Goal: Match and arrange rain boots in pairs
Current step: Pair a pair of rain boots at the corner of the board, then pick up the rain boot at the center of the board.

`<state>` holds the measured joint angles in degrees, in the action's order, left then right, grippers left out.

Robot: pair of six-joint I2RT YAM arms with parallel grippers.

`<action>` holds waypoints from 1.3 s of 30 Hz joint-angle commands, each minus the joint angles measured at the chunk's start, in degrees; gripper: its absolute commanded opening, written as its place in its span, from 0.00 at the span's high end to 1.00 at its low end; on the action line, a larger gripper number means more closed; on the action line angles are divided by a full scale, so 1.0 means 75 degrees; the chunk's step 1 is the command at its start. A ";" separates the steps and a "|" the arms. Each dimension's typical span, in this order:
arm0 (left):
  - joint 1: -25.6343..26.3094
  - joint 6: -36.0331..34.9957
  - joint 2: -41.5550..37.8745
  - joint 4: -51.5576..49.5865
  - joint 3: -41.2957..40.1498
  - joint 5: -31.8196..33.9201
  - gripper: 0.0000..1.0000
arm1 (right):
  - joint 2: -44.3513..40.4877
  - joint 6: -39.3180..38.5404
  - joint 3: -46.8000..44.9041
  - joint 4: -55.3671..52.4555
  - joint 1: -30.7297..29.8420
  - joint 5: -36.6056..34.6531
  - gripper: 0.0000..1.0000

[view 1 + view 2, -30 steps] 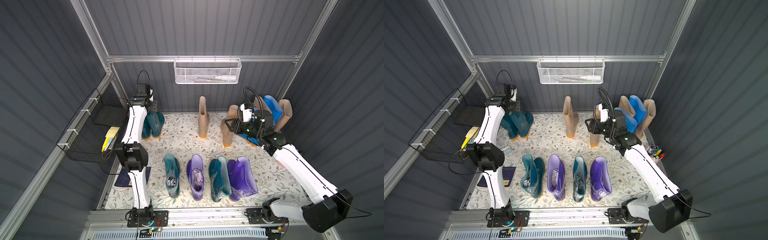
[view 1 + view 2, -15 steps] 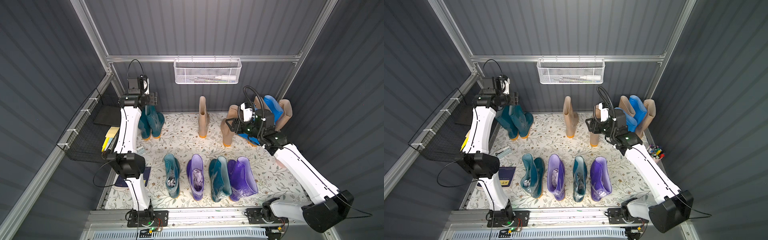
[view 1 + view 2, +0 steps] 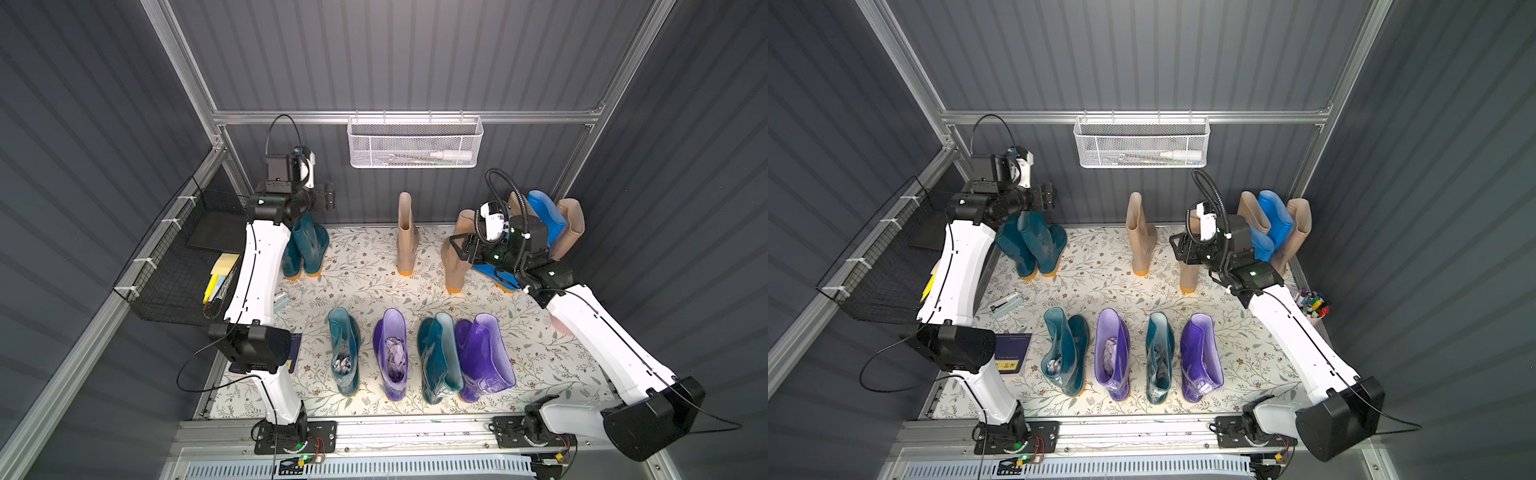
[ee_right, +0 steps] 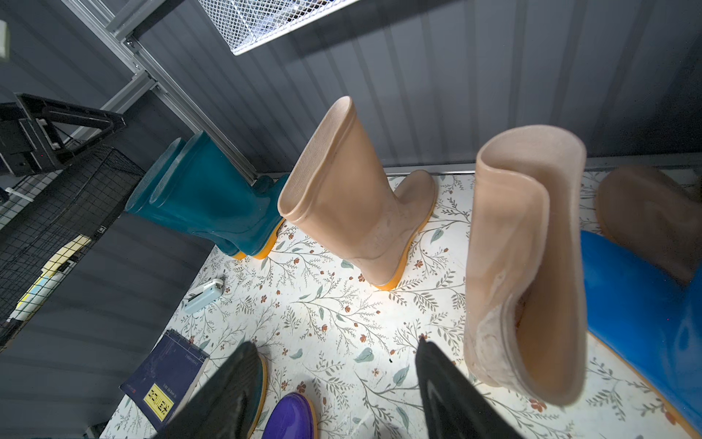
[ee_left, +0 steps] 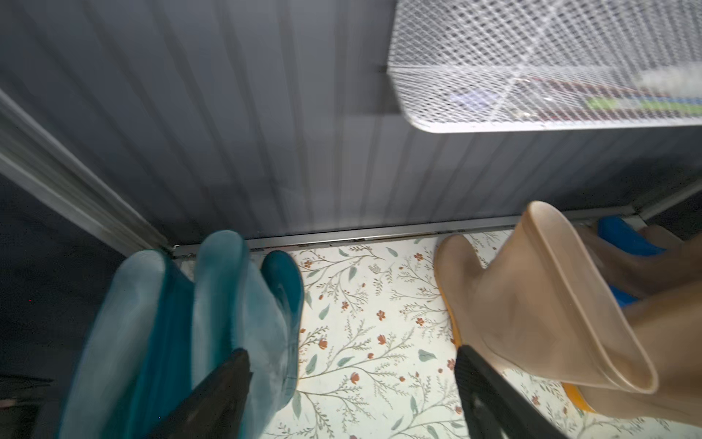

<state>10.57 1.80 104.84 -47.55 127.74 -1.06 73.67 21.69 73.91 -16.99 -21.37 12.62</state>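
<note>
White links (image 3: pixel 257 270), black joints (image 3: pixel 253 349), black cables (image 3: pixel 524 214)

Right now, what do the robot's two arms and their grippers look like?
The left arm and right arm have white shells with black joints; black cables loop above both wrists. The left gripper and right gripper have black, wedge-shaped fingers.

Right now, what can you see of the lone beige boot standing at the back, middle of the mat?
The lone beige boot is tall, glossy rubber with an orange sole. It stands upright on the floral mat, toe towards the back wall, its open shaft top pinched narrow. It stands alone; nothing but the mat is seen touching it.
</note>
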 commanded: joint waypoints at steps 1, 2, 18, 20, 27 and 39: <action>0.0413 0.0230 -0.0139 -0.0140 -0.0005 0.0082 0.13 | -0.0030 0.0058 0.0153 0.0054 0.0001 0.0084 0.31; 0.0478 0.0353 -0.0118 -0.0131 -0.0012 0.0018 0.12 | -0.0049 0.0078 0.0135 0.0054 0.0001 0.0078 0.31; 0.2071 0.1166 0.1412 -0.0015 0.0814 0.0167 0.08 | -0.0504 0.0107 -0.0352 -0.0086 0.0007 -0.0288 0.29; 0.2224 0.1309 0.1736 -0.0103 0.1136 0.0275 0.08 | -0.0498 0.0096 -0.0398 -0.0096 0.0003 -0.0299 0.29; 0.2544 0.1621 0.2423 0.0243 0.1499 0.0235 0.06 | -0.0817 0.0106 -0.0554 -0.0118 0.0001 -0.0368 0.28; 0.2771 0.1648 0.3375 0.0894 0.1703 0.0294 0.11 | -0.0928 0.0076 -0.0696 -0.0184 0.0013 -0.0429 0.28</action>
<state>30.46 14.00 128.03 -42.35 138.12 0.25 67.68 22.48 69.36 -18.39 -21.37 10.04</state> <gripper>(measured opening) 0.909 0.717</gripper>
